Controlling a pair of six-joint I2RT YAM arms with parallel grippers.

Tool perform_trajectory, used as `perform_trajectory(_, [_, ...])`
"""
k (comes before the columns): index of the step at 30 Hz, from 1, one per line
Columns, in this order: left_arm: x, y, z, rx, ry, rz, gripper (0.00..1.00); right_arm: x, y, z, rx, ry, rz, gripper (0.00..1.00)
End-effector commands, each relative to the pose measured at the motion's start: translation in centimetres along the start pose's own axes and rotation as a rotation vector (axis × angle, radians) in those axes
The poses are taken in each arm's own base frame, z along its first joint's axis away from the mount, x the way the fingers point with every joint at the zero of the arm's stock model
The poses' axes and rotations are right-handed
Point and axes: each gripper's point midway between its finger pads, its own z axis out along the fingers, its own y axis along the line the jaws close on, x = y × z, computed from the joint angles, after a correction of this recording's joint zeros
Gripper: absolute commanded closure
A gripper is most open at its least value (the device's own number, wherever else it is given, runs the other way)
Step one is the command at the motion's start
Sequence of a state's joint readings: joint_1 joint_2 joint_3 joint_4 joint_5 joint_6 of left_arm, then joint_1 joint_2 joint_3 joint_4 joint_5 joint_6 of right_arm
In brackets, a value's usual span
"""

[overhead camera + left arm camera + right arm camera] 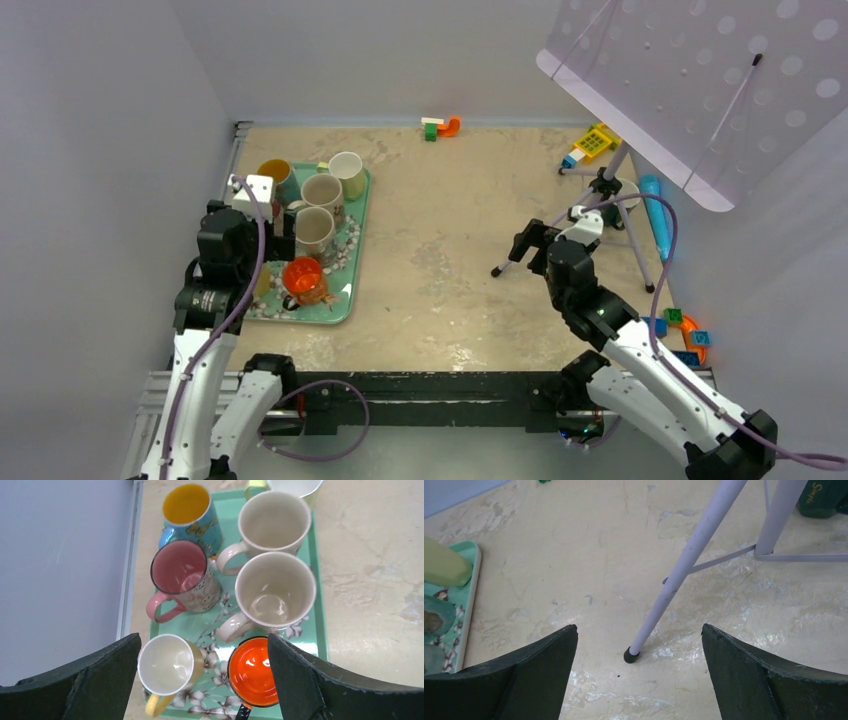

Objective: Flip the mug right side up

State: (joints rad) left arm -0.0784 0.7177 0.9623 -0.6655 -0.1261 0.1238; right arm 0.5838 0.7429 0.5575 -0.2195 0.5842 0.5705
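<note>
While left hand [204,647] gapes above, mugs [275,587] upright on tray [320,630]

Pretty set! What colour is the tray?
The tray is mint green with white flowers; left wrist view.

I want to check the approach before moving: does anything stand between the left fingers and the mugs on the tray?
Nothing visible does. The open left fingers hang over the tray. The yellow-handled mug and the orange mug stand mouth up directly below, between them.
</note>
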Motion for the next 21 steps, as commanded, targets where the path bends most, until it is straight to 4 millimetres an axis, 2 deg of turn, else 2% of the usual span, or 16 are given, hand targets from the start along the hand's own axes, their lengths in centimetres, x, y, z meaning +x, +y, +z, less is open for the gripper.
perform_trajectory(1, [2.9,1.7,1.4,-0.162,0.016,-0.132,0.0,-1.4,-0.7,-1.3,-0.007,-0.052,0.013,0.02])
perform_trajectory(5, [6.1,0.9,1.7,-0.124,0.034,-0.034,0.0,-2.1,-0.5,-2.0,-0.047,-0.08,0.033,0.02])
perform_trajectory(8, [6.6,1.2,1.7,-0.146,0.023,-0.015,0.0,-1.9,-0.3,-2.0,-0.055,-0.072,0.026,0.02])
perform_trajectory(11, [7.6,0.5,2.2,-0.116,0.032,-0.009,0.0,-1.7,0.0,-2.0,-0.074,-0.061,0.01,0.02])
perform_trajectory(21, [7.5,-0.3,2.3,-0.073,0.001,-0.013,0.0,-2.4,0.4,-2.9,-0.139,-0.106,0.017,0.02])
